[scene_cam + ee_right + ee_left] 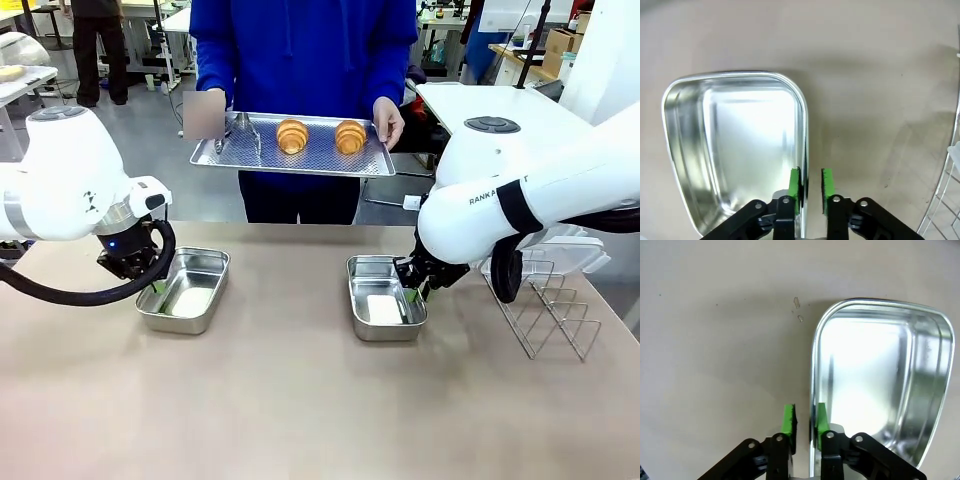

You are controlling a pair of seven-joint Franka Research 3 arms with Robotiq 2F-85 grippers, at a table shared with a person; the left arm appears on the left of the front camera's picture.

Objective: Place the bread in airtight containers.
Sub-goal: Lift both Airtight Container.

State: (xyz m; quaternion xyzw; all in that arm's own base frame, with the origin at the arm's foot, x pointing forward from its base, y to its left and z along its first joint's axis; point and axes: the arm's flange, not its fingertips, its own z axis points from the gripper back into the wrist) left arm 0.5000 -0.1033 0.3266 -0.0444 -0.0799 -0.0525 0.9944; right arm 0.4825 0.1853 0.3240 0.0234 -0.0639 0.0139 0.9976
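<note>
Two grippers each straddle a rim: the left gripper (155,284) (804,420) on the left tin (197,268) (880,310) toward the table's (300,420) left edge, the right gripper (415,292) (811,182) on the right tin (370,272) (730,82) right of centre. Beyond the far edge, a person (300,50) holds a perforated tray (320,162) carrying one roll (292,135) beside a second roll (350,136).

The left tin (190,285) and the right tin (383,300) lie well apart on the worktop (300,400), with a wire rack (550,315) near the right tin's right. The left gripper (158,287) has its fingers astride the left tin's left rim, and the right gripper (415,293) has its fingers astride the right tin's right rim. Beyond the far edge a person (300,40) holds a tray (320,162) bearing tongs (240,135), a roll (292,136) and a second roll (350,136) side by side.
</note>
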